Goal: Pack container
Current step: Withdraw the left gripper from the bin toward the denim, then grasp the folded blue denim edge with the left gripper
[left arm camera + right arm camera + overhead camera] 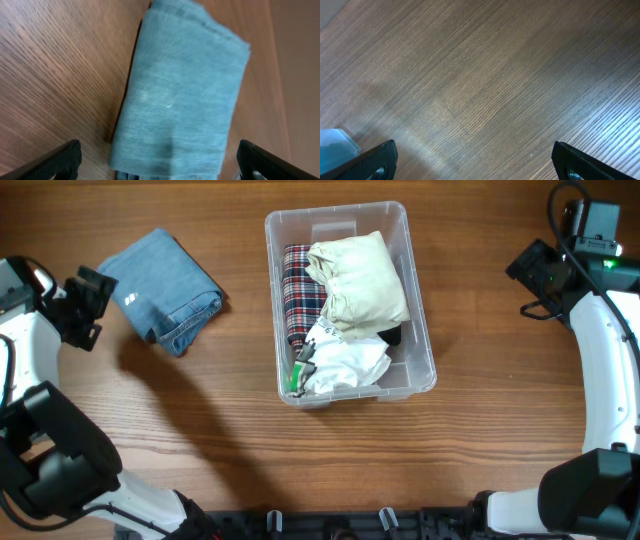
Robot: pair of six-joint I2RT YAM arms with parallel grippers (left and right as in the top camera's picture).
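Plainly, the left fingers (55, 162) are standing wide apart and gripping nothing, with the near end of a folded denim piece (180, 90) lying between them on the worktop (480, 440). The wrist view is not showing whether they are touching the cloth. The left arm is reaching in from the left edge, its fingers pointing right toward the denim. The right fingers (372, 160) are likewise spread and empty, hanging over bare wood at the far right, well apart from everything else. The right arm is curving up along the right edge from the near side.

There are two arms, one container (335, 225) and one denim piece. The container is sitting at the middle of the worktop, upright. It is holding three fabric pieces that can be counted: a plaid cloth (298, 290) along its left side, a cream garment (360, 280) toward the far right, and a white garment (345, 365) at the near end.

A dark item (392, 335) is mostly hidden under the cream garment, and a small green bit (296, 375) is too small to identify. In the right wrist view a pale bluish corner (337, 147) is being cut off by the frame.
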